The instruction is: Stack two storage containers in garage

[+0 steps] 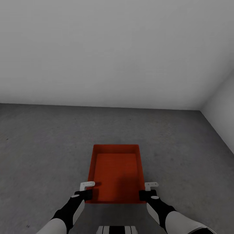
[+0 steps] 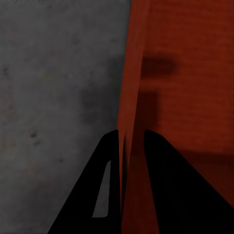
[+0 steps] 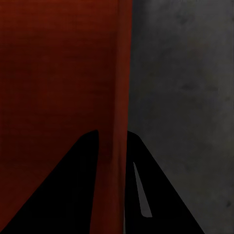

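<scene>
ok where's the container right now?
Head view: the storage container sits low centre over the dark concrete floor, gripped on its side walls by the left end effector and right end effector, white wall ahead.

Container (image 1: 116, 169) red-orange – floor (image 1: 42, 146) mottled dark grey – walls (image 1: 113, 48) plain white-grey.

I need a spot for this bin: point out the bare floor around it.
The dark concrete floor is bare left of the storage container, ahead of it up to the back wall, and right toward the side wall. It is tight only at the near corners, where the left gripper and right gripper clamp the side walls.
</scene>
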Tool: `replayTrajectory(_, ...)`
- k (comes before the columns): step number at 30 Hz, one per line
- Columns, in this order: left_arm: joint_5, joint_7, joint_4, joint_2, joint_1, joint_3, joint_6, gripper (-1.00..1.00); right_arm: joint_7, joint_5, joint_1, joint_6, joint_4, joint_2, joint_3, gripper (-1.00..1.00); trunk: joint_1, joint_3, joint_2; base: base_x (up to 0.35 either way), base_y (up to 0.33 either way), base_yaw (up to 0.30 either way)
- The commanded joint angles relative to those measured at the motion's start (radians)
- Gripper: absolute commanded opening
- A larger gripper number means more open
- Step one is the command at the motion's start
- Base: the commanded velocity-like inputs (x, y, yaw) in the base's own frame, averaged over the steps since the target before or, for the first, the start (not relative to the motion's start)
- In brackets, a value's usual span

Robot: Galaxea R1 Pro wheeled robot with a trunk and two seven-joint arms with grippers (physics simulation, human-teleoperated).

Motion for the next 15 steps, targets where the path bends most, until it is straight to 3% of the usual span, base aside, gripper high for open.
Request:
replayTrajectory(1, -0.018, 0.031, -0.006, 0.003, 0.000, 0.036, -0.017, -1.00, -0.007, -0.013, 0.000, -0.004, 0.003, -0.008, -0.043, -1.00, 0.000, -0.001, 0.000, 0.000, 0.000, 0.000)
replayTrajectory(7, -0.018, 0.031, -0.005, 0.004, 0.000, 0.034, -0.016, -1.00, -0.007, -0.013, 0.000, -0.002, 0.003, -0.008, -0.043, -1.00, 0.000, -0.001, 0.000, 0.000, 0.000, 0.000)
replayTrajectory(8, -0.019, 0.032, -0.003, 0.004, 0.000, 0.034, -0.016, 1.00, -0.007, -0.013, 0.000, -0.002, 0.004, -0.008, -0.043, 1.00, 0.000, -0.001, 0.000, 0.000, 0.000, 0.000)
replayTrajectory(15, -0.019, 0.032, -0.001, 0.004, 0.000, 0.034, -0.013, 1.00, -0.005, -0.013, 0.000, -0.002, 0.003, -0.008, -0.044, 1.00, 0.000, -0.001, 0.000, 0.000, 0.000, 0.000)
